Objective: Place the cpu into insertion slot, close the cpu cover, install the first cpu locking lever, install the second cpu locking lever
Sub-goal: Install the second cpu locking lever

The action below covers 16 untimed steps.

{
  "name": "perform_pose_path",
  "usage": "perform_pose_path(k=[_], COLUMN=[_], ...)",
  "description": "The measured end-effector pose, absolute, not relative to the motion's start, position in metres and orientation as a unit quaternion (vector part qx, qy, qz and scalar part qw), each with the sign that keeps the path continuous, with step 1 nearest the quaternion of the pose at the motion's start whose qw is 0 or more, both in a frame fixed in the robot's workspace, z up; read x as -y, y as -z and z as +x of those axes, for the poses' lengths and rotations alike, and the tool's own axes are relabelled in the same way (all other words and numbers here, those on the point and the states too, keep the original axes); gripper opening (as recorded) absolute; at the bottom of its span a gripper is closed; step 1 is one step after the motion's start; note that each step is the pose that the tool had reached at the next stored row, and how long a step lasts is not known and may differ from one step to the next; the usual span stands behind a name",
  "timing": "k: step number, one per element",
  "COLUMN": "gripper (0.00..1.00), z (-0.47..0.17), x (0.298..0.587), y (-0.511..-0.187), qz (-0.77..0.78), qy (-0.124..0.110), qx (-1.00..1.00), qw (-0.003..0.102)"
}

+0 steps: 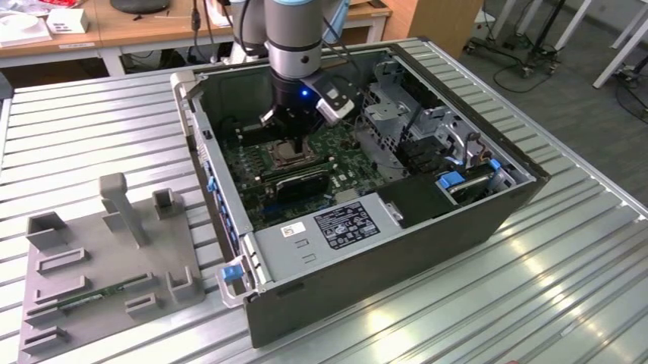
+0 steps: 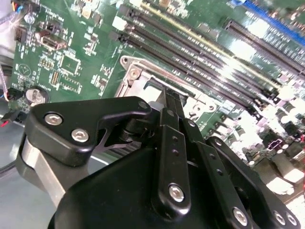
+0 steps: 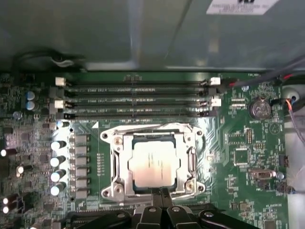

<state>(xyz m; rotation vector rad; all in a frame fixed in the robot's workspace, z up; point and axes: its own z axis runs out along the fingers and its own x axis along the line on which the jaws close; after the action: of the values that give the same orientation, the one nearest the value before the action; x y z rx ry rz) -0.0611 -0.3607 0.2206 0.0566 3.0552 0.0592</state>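
Cpu (image 3: 153,164), frame centre, seated under cpu cover (image 3: 153,130); gripper (image 3: 159,193) fingertips pressed together, holding nothing, at socket edge; lever step apparently in hand.

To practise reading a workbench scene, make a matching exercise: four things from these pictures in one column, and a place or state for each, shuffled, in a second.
Column one:
1. small square silver-grey cpu
2. thin silver metal cpu cover
3. black pincer
4. long narrow black memory slots

Column two:
A. at the socket's edge
B. seated inside the square socket
C. mostly empty, in parallel rows beside the socket
D. lying flat, framing the chip

Pairs: 1-B, 2-D, 3-A, 4-C
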Motion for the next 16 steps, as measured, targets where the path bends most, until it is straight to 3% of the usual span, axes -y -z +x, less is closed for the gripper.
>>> perform_pose_path(k=[16], gripper=[0.11], z=[-0.061], x=[0.349], y=[-0.228], qz=[0.018], qy=[-0.019], qx=[-0.999], qw=[0.043])
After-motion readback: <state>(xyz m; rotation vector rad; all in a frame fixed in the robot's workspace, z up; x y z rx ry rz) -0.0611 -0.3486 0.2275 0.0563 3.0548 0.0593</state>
